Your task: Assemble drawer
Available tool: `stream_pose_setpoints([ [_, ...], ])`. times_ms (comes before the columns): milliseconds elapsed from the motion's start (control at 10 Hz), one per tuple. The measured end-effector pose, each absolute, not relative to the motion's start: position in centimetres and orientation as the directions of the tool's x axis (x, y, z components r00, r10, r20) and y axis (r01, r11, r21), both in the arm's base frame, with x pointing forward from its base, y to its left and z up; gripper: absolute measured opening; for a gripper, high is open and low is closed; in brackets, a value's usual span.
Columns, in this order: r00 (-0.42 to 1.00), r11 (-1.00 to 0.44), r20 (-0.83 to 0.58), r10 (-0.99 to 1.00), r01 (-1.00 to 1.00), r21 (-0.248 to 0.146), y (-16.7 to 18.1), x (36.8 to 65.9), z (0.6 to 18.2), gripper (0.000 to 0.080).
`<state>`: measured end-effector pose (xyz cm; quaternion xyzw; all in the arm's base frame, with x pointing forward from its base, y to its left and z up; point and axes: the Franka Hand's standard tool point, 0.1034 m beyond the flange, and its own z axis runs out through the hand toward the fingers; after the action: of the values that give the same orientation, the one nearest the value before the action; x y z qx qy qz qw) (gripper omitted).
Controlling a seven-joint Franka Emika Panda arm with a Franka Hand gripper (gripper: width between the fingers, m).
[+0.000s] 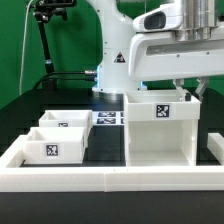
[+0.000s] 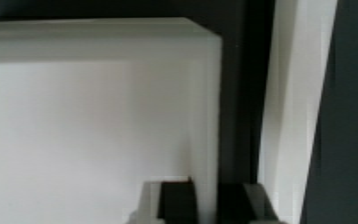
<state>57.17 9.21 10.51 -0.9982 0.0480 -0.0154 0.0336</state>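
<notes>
Standing on the black table point(image 1: 108, 145), inside the long low white border wall point(image 1: 110, 180), the tall boxy white plastic housing point(image 1: 160, 130) is recorded at the exterior view's right. It is upright, with its open face to the camera and a tag on its upper front. Two small shallow white plastic trays, each tagged, are noted well apart from it at the exterior view's left: the rear tray point(image 1: 65, 120) and the front tray point(image 1: 50, 148), just beside each other. The flat white marker board point(image 1: 108, 118) lies behind the gap between the trays and the housing.

The hand point(image 1: 188, 88) is set at the housing's top, over its wall at the exterior view's right. In the wrist view the dark fingers point(image 2: 171, 203) are seen on either side of a thin white wall edge. They are clamped on it.

Step judged: the housing is being gripped or positioned, and neither tray is yet inserted. A turn of the housing is called for next, with the housing kept upright and its open face left reachable for the trays.
</notes>
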Motion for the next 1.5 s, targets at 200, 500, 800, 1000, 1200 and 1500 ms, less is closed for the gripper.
stream_pose_setpoints([
  [200,0.977,-0.975,0.023,-0.210,-0.208,-0.078,9.4,57.3,10.6,0.0038],
  [500,0.895,-0.892,0.014,-0.446,-0.443,-0.084,8.9,57.9,10.5,0.0038],
  [800,0.792,-0.788,-0.001,-0.611,-0.608,-0.097,7.9,58.6,10.6,0.0038],
  [1000,0.737,-0.732,-0.016,-0.676,-0.673,-0.103,8.4,58.6,10.7,0.0038],
  [1200,0.659,-0.653,-0.037,-0.751,-0.750,-0.108,8.8,58.5,10.7,0.0038],
  [1500,0.387,-0.382,-0.095,-0.917,-0.921,-0.071,8.7,58.4,10.8,0.0038],
])
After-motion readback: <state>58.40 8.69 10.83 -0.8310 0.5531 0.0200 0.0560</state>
